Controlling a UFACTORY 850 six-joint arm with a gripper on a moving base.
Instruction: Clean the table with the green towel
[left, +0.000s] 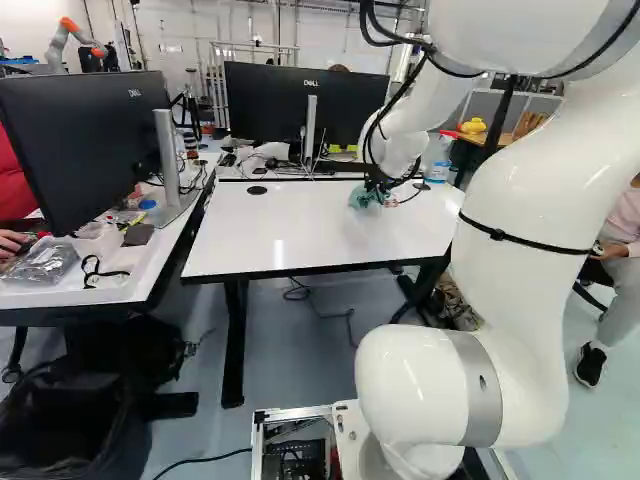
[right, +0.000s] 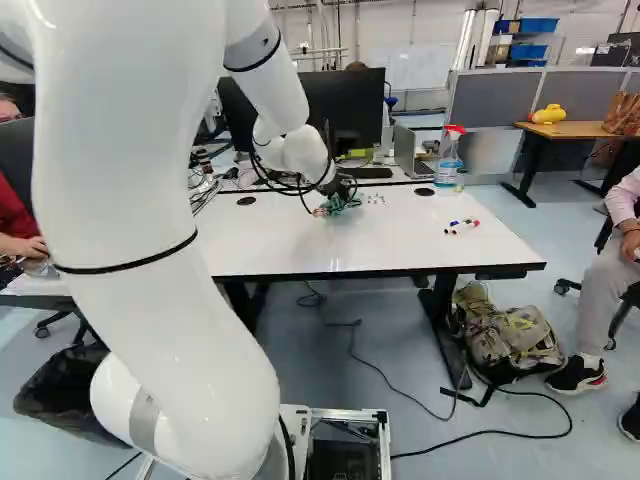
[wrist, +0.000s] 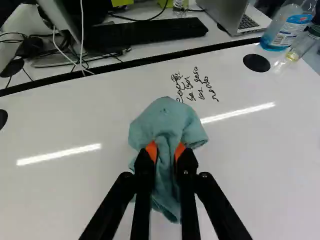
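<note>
Right base view: white rectangular table (right: 290, 250) overreached by white jointed arm (right: 150, 200), its wrist angled down toward the far part. Blue liquid is seen low in clear plastic spray bottle with red trigger (right: 449, 160), yellowish liquid in small clear bottle (wrist: 294, 54) beside it. Green cloth towel (wrist: 165, 117) is pinched between orange pads of black two-fingered gripper (right: 338, 188), just short of black handwriting (wrist: 194, 86).

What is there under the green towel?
Whatever lies directly under the green towel cannot be seen, because the cloth covers it. Around it shows white tabletop, with black handwriting just ahead.
</note>
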